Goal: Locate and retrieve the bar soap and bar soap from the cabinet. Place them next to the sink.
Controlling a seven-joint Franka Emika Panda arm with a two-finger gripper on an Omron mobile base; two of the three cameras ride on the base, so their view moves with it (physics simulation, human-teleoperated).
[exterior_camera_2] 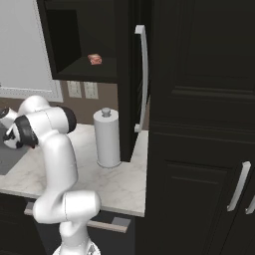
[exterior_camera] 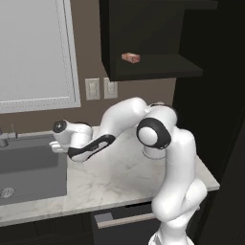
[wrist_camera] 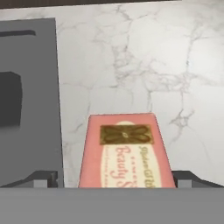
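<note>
Pink bar soap (wrist_camera: 126, 153) lies between the fingers (wrist_camera: 43, 179), beside the sink (wrist_camera: 28, 100).

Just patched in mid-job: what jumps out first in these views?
In the hand view, a pink bar soap sits between the gripper fingertips, over the marble counter beside the sink. A second bar soap lies on the shelf of the black cabinet, above the white paper-towel roll.
</note>
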